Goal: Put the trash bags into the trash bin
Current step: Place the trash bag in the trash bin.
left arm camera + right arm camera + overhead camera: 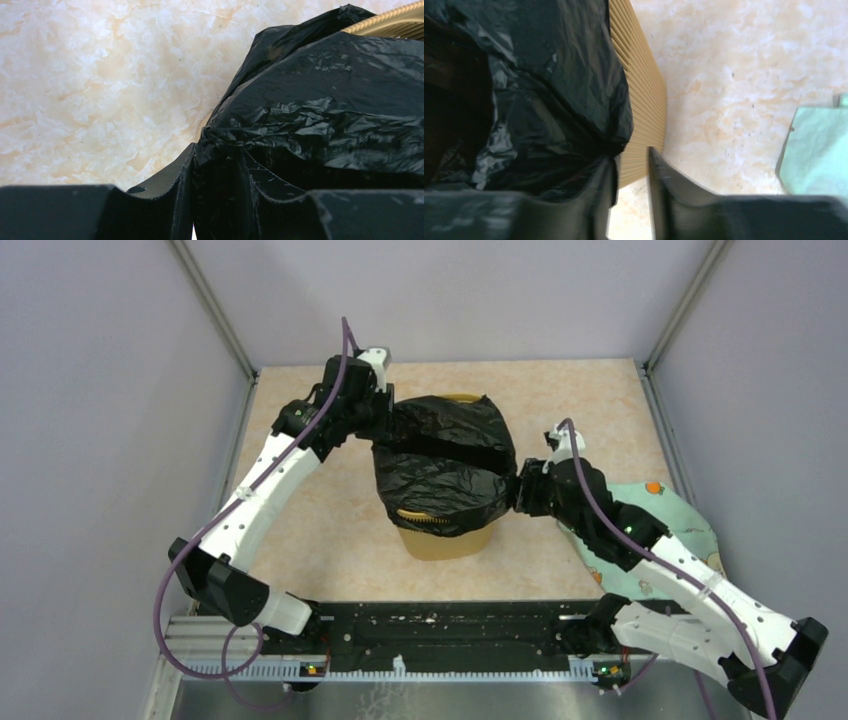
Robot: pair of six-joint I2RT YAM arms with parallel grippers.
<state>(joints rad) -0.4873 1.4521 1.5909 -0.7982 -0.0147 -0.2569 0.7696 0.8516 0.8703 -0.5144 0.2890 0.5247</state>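
A glossy black trash bag (pixel 445 455) lies draped over the top of the mustard-yellow trash bin (pixel 445 538) in the middle of the table, hiding most of the rim. My left gripper (pixel 385 427) is at the bag's left side, part open around a bunched fold of the trash bag (pixel 325 100); plastic fills the space between its fingers (pixel 167 182). My right gripper (pixel 518 490) is at the bag's right edge and stands open. In the right wrist view the trash bag (pixel 554 85) lies left of the gripper (pixel 631 161), and the slotted bin wall (pixel 644 100) shows through the gap.
A pale green patterned cloth (pixel 665 530) lies flat on the table under my right arm, also seen as the cloth (pixel 819 150) in the right wrist view. A black rail (pixel 440 625) runs along the near edge. Grey walls enclose the table on three sides.
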